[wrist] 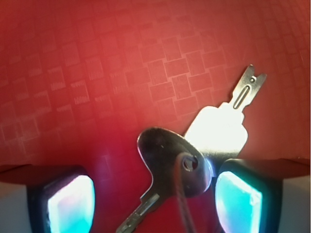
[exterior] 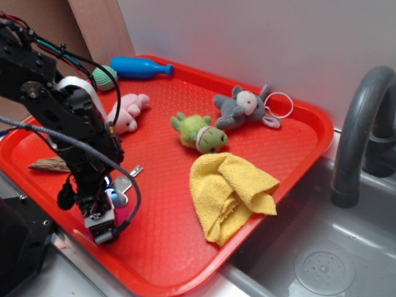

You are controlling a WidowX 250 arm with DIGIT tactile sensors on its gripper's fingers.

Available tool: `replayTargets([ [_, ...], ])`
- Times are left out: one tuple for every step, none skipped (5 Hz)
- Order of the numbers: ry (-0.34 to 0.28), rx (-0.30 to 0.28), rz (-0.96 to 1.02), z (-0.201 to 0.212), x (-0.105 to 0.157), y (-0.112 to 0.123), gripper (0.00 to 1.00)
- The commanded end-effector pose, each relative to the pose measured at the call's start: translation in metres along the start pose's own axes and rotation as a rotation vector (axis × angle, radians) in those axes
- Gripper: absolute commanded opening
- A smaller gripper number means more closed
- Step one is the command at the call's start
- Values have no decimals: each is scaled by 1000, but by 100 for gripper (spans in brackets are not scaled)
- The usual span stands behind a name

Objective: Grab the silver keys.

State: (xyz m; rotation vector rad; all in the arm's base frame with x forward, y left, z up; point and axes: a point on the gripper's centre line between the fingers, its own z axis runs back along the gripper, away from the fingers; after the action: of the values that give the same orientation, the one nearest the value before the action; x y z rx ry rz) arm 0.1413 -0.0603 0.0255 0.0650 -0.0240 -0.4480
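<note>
The gripper (wrist: 154,201) stood with its pads apart over the red tray (wrist: 97,73), the silver keys (wrist: 194,150) lying between them, touching the right pad; beyond lay a yellow cloth (exterior: 229,195)

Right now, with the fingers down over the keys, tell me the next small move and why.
Probably close the fingers. In the wrist view the silver keys lie flat on the red tray between the two glowing pads, nearer the pad on the picture's right, which seems to touch or overlap a key head. The gripper looks open around them, so closing should pinch the bunch.
</note>
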Motion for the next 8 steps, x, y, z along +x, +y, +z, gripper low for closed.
replayTargets([
  [-8,-25,14,-1,6,13,0],
  [-4,-26,13,-2,7,13,0],
  [-1,-29,15,-1,10,15,0],
  [-6,-22,55,26,11,18,0],
  [-20,-26,181,75,21,41,0],
  [-70,-44,335,123,20,71,0],
  [-18,-34,443,171,24,108,0],
  [6,-25,550,219,26,137,0],
])
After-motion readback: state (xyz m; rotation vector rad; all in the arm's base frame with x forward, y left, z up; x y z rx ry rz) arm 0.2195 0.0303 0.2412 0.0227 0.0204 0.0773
